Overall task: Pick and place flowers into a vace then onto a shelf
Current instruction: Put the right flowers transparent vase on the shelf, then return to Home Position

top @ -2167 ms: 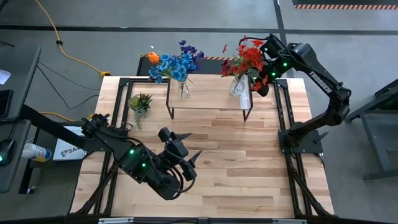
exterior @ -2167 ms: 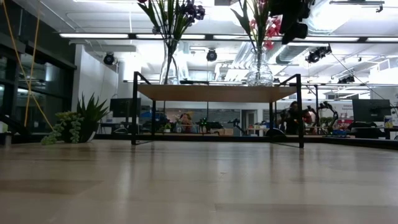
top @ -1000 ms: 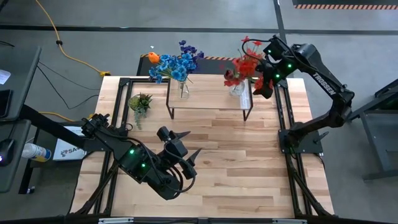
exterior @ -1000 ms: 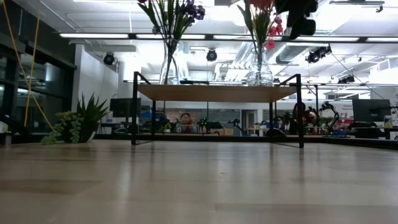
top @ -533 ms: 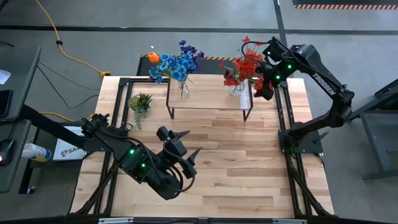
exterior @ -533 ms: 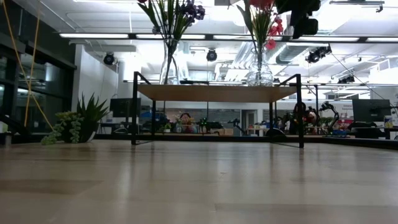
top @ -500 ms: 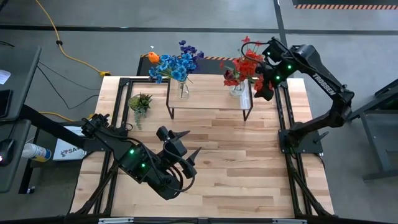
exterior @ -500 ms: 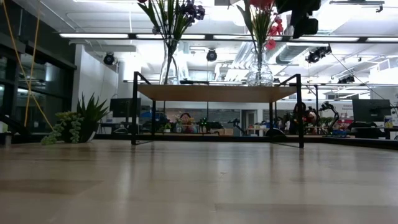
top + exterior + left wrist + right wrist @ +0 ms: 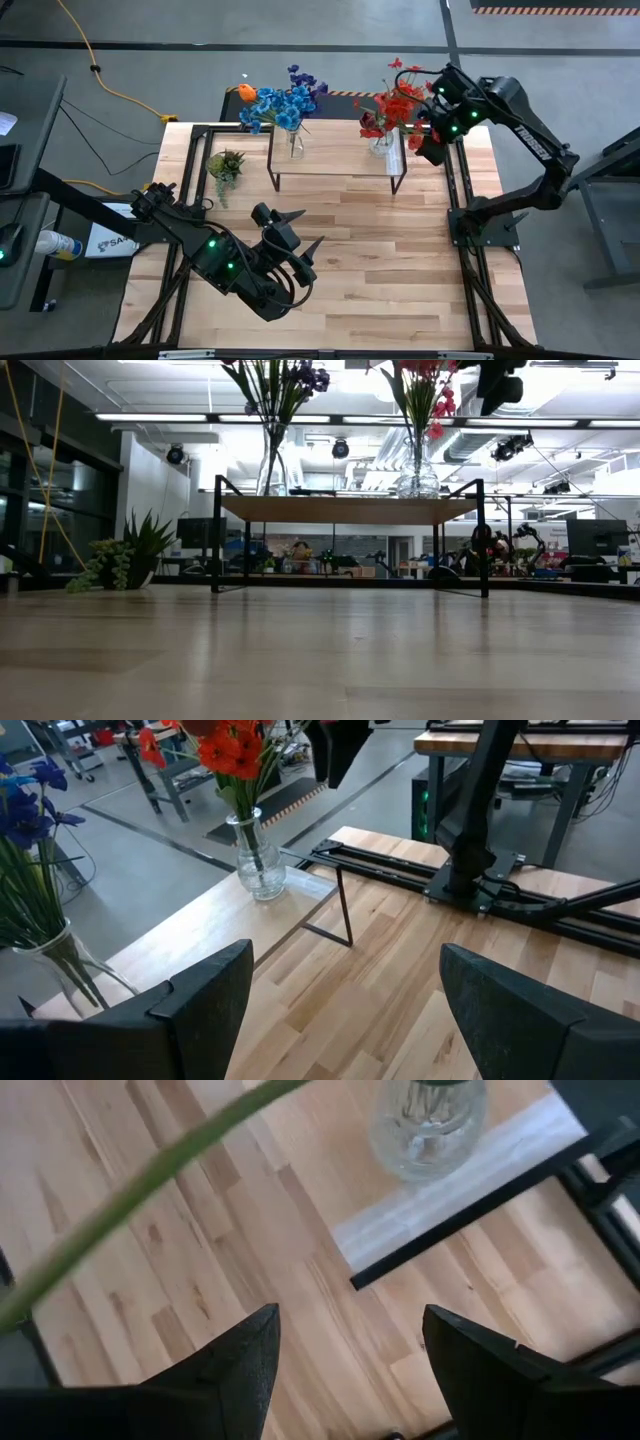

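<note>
The shelf (image 9: 340, 152) stands at the table's far side with two glass vases on its top. The left vase (image 9: 296, 146) holds blue, purple and orange flowers (image 9: 280, 102). The right vase (image 9: 381, 142) holds red flowers (image 9: 395, 105). My right gripper (image 9: 425, 150) hangs open just to the right of the red flowers, above the shelf's right end, pointing down. In its wrist view the vase (image 9: 430, 1120) lies beyond the open fingers, and a green stem (image 9: 150, 1180) crosses the picture. My left gripper (image 9: 308, 230) waits open over the table's near middle.
A small spiky green plant (image 9: 225, 165) stands on the table to the left of the shelf. Black frame rails (image 9: 455, 190) run along the table's left and right sides. Bare wood (image 9: 380, 250) lies between the shelf and the near edge.
My right gripper has drawn away from the red flowers toward the table's right edge and risen slightly, staying open. The red flowers have shifted in their vase; the other flowers and both vases stand where they were.
</note>
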